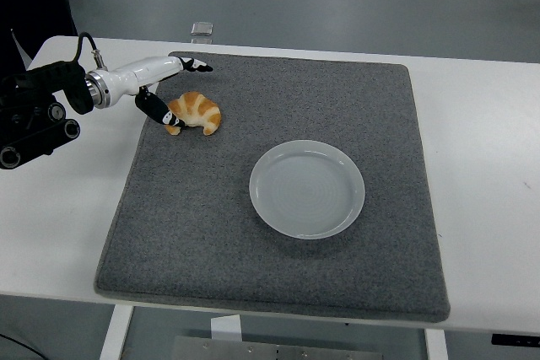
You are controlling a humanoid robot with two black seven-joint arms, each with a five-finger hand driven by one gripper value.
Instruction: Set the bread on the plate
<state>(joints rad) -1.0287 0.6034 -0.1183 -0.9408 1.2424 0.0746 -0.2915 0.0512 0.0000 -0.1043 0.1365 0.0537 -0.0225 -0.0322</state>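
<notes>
A golden croissant (197, 112) lies on the grey mat (278, 233) near its far left corner. A round white plate (307, 189) sits on the mat right of centre, with nothing on it. My left hand (179, 92) has come in low from the left edge and is open around the croissant's left end: the thumb (157, 112) touches its near left side, while the fingers (196, 65) stretch past its far side. The hand holds nothing. The right arm does not show.
The mat covers most of the white table (481, 141). A small clear object (202, 29) lies at the table's far edge, behind the mat. The black forearm (38, 115) rests over the table's left part.
</notes>
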